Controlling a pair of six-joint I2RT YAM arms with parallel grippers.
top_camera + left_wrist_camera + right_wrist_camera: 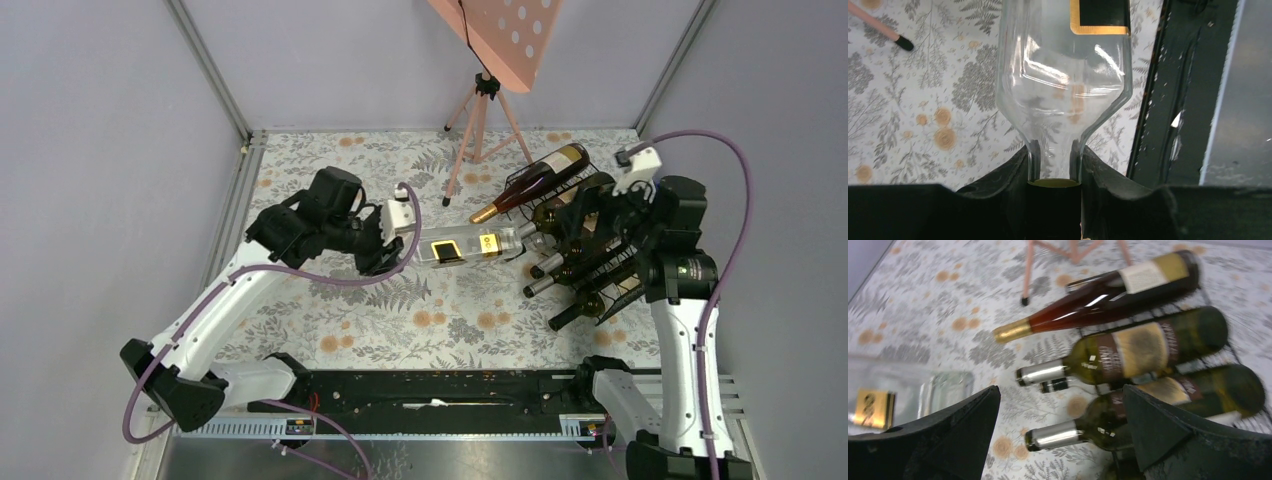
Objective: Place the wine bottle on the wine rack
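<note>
Clear glass wine bottle (470, 247), mid-frame, is pinched at its neck by the left gripper (1054, 194). Dark bottles (1148, 345) are cradled in the wine rack (597, 268) at right. The right gripper (1060, 396) is held spread.

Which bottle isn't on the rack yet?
The clear bottle with the black-and-gold label, held by its neck in the left end effector. The other bottles are dark and lie in the rack.

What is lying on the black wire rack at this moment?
A reddish bottle with gold foil on top, and dark green bottles with silver caps below. The lower rows of the rack are partly hidden behind the right gripper.
</note>
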